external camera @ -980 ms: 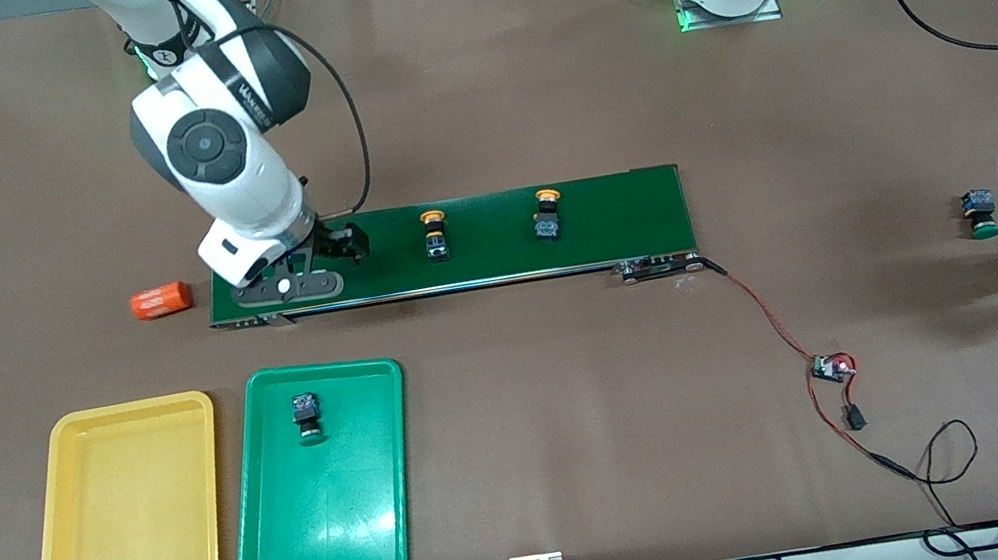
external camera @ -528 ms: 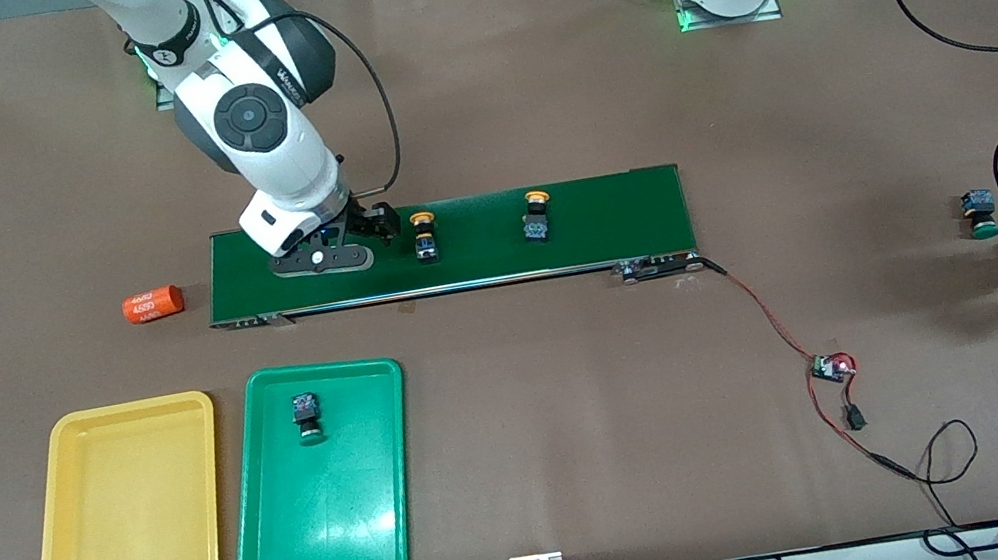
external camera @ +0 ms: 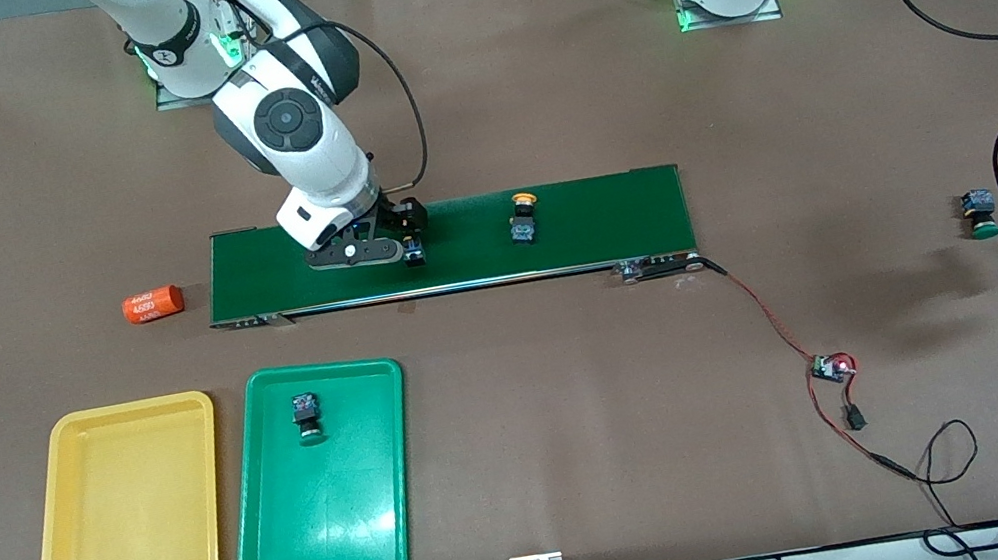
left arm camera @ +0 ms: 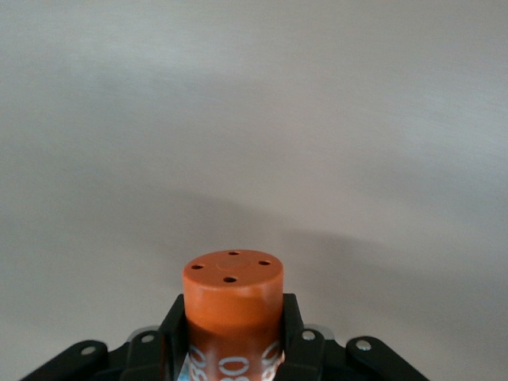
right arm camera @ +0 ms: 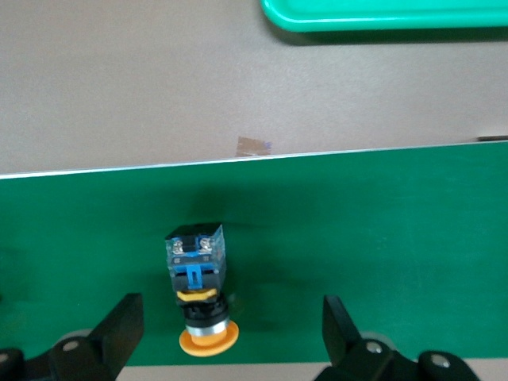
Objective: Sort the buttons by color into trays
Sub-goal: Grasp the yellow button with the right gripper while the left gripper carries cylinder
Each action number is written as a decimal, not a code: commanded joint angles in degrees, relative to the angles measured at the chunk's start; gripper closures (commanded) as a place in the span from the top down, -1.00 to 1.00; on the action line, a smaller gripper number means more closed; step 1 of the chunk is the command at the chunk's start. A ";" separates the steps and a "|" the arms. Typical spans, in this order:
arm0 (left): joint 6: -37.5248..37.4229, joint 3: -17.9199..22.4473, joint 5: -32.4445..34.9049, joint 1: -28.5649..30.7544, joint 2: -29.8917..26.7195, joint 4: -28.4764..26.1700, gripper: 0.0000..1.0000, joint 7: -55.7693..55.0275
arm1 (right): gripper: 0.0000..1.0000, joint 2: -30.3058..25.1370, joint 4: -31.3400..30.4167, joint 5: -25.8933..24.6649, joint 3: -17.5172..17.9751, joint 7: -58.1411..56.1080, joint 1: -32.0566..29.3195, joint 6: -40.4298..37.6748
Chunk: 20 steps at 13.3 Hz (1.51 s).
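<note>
The right end effector, spread wide, straddles a yellow-capped button lying across the conveyor belt, cap away from the trays. The left end effector pinches an orange cylinder.

"4680" on orange cylinder

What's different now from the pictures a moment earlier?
The right pincer moved along the long dark-green conveyor belt and now stands open around a yellow-capped push-button switch. Both yellow-capped switches rode along the belt toward it. The left pincer shut on the orange cylinder with white print. Unchanged: both trays, the green-capped switch in the green tray, the other green-capped switch, the second orange cylinder.
</note>
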 commanded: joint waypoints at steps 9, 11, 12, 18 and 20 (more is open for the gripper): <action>-21.76 -24.98 -9.77 -6.62 -2.19 -0.86 -0.71 0.50 | 0.33 5.11 0.16 -6.50 -0.03 2.63 -0.20 5.45; -21.76 -25.07 -10.41 -10.66 -1.58 -1.38 -0.71 1.90 | 0.02 5.55 0.25 -6.76 -0.11 2.54 -0.38 5.72; -21.68 -25.07 -10.32 -13.29 -1.57 -2.17 -0.73 2.43 | -0.18 5.64 0.25 -6.76 -0.29 2.54 -0.47 5.72; -14.67 -25.59 -9.70 -18.59 -1.84 -8.92 -0.86 28.39 | -0.64 3.54 2.35 -6.85 -2.74 -0.17 -0.99 3.54; -9.57 -26.56 -9.27 -18.68 -2.01 -13.14 -0.86 36.76 | -0.64 2.13 6.03 -6.77 -3.71 -4.64 -2.31 -2.25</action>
